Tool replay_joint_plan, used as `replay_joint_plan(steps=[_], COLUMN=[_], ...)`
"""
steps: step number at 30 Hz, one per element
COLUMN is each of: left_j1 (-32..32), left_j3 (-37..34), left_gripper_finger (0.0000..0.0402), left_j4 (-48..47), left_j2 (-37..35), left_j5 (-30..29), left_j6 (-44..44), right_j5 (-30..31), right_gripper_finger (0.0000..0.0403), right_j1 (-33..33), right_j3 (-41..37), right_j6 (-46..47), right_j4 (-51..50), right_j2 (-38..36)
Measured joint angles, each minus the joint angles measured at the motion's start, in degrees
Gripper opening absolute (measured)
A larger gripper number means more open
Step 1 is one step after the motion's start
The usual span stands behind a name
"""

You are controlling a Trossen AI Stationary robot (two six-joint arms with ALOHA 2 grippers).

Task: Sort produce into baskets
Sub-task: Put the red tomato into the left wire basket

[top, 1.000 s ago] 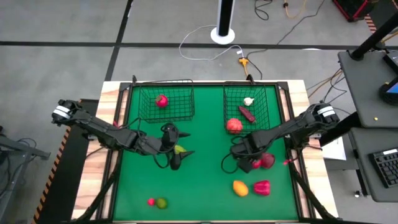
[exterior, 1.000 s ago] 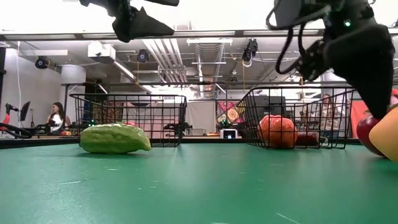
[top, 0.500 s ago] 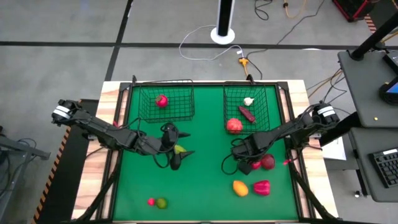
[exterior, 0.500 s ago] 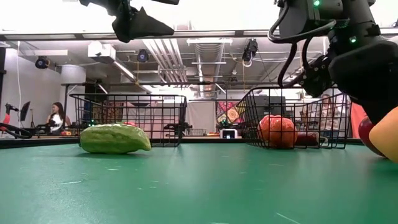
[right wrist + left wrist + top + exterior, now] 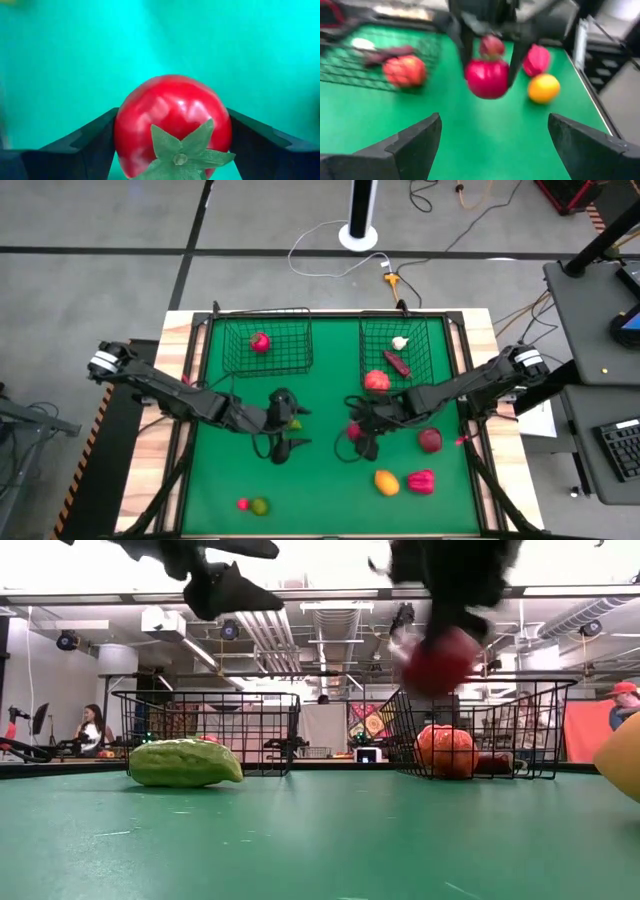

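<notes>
My right gripper is shut on a red tomato above the middle of the green table; the tomato also shows in the low view. My left gripper hangs open and empty over a yellow-green oblong piece, which lies on its side on the table. The left basket holds one red piece. The right basket holds white garlic, a purple piece and a red-orange round one. My right gripper pinches the tomato by two opposite sides between its two fingers, from above, pointing down. The green calyx faces the wrist. The tomato is lifted clear of the table.
On the table's right half lie a dark red round piece, an orange-yellow piece and a red pepper. Near the front left lie a lime and a small red piece. The two grippers stand close together at mid-table.
My right gripper has risen and gone toward the table's left with the red tomato, which is now lifted clear; the dark red piece beside it stayed in place. My left gripper has shifted a little toward the table's front, still open.
</notes>
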Motion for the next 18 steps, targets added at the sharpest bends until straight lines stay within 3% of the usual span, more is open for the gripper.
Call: replay_joint_plan(steps=[5, 8, 11, 18], left_j1=[-0.52, -1.14, -2.32, -5.51], left_j3=[0.00, 0.00, 0.00, -0.04], left_gripper_finger=[0.0346, 0.0346, 0.0346, 0.0346], left_j4=[1.46, 2.17, 2.23, 4.17], left_j2=[4.63, 6.56, 7.94, 8.64], left_j5=[2.17, 2.06, -2.11, -19.15], left_j6=[-1.77, -3.23, -3.82, 2.25], right_j5=[3.90, 5.98, 6.44, 6.73], right_gripper_finger=[0.0313, 0.0314, 0.0313, 0.0316], right_j1=[0.18, 0.45, -0.79, -3.89], right_j3=[0.47, 0.11, 0.00, 0.00], right_j6=[-23.60, -32.98, -34.47, -30.64], right_j4=[17.13, 24.01, 26.83, 27.50], right_j2=[0.61, 1.48, 1.73, 1.36])
